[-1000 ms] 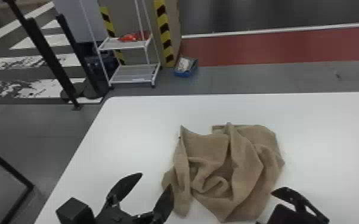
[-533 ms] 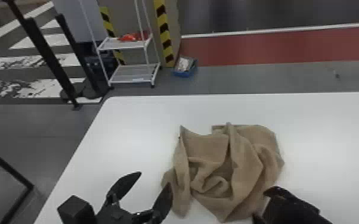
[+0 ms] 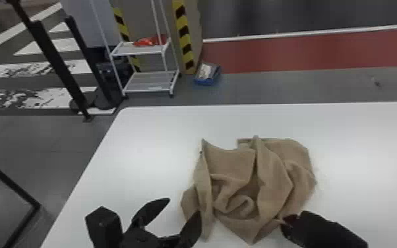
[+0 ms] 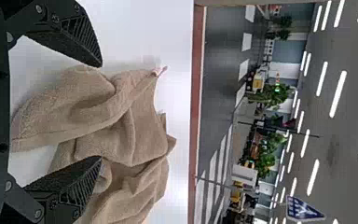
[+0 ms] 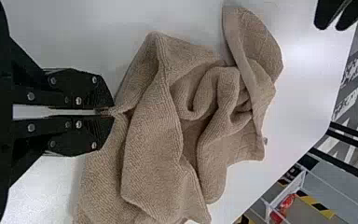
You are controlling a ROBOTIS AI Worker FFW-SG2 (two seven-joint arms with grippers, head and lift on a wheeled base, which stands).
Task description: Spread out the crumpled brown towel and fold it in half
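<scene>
Bright; ceiling strip lts (image 4: 338, 93), soft glare on tbl (image 3: 366, 165).

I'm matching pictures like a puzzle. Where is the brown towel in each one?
Head view: the brown towel is low, just right of the middle.
Left wrist view: ahead of the open left gripper.
Right wrist view: pinched by the right gripper.
Shared landmark: the white table under it.
</scene>
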